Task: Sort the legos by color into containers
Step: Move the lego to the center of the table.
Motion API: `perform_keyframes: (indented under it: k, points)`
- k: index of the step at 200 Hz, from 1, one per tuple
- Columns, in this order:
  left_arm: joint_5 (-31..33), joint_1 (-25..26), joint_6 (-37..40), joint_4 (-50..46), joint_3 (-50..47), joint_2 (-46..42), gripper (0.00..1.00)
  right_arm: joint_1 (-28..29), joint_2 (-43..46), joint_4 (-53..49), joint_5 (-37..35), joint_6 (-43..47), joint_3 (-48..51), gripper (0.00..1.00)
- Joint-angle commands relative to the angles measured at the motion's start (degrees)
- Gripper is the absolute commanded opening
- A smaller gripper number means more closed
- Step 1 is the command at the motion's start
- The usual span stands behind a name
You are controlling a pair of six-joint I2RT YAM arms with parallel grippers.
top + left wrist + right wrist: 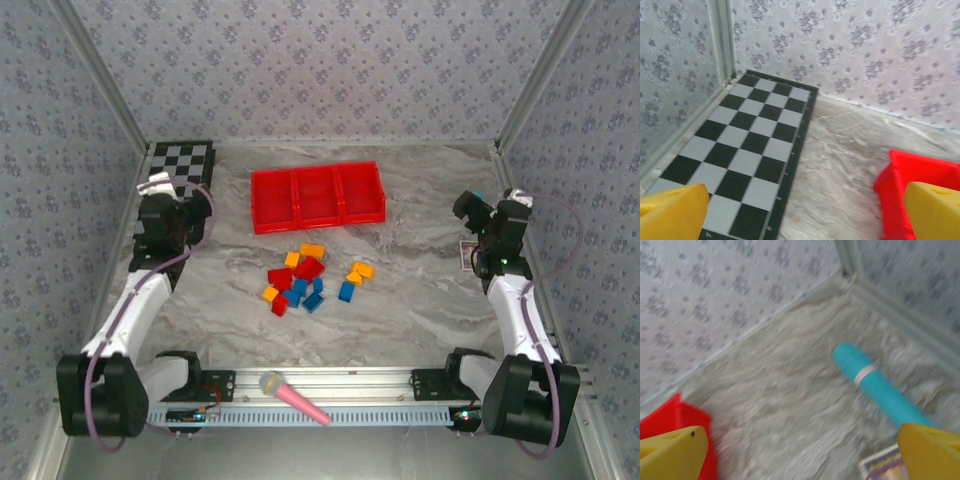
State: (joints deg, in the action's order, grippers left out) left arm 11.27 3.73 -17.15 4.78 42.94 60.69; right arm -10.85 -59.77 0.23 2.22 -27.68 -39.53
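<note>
Legos (305, 278) lie in 1 loose pile at table centre, just on the near side of the red tray (318, 222); left gripper (805, 200) and right gripper (802, 440) flank it, jaws apart, empty, left judged slightly nearer.

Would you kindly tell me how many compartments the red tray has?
3, side by side in the red tray at the far middle of the table: left compartment, middle compartment, right compartment. All are in plain sight; none looks hidden.
</note>
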Motion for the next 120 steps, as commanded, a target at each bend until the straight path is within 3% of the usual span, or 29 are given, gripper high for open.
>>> perform_keyframes:
  k: [1, 21, 63, 89, 120]
  points:
    - [-3.2, 2.0, -7.0, -23.3, 5.2, -3.5, 1.00, 1.1, -0.2, -18.1, 16.0, -7.1, -3.1, 0.99]
    - [-5.6, 3.6, -9.8, -33.7, 7.3, -7.6, 1.00, 4.1, -1.7, -28.1, 20.8, -2.5, -7.1, 0.99]
    - [-9.2, 5.2, -12.3, -47.7, 4.3, -17.8, 1.00, 16.3, -5.6, -42.1, 19.5, 7.9, -11.1, 0.99]
    - [-11.0, 5.2, -12.5, -52.5, 2.9, -23.2, 1.00, 24.8, -9.3, -43.6, 16.6, 6.5, -11.4, 1.00]
    - [-10.1, 5.3, -12.0, -52.5, 2.3, -26.5, 1.00, 34.6, -14.0, -40.0, 10.1, -3.0, -11.0, 0.99]
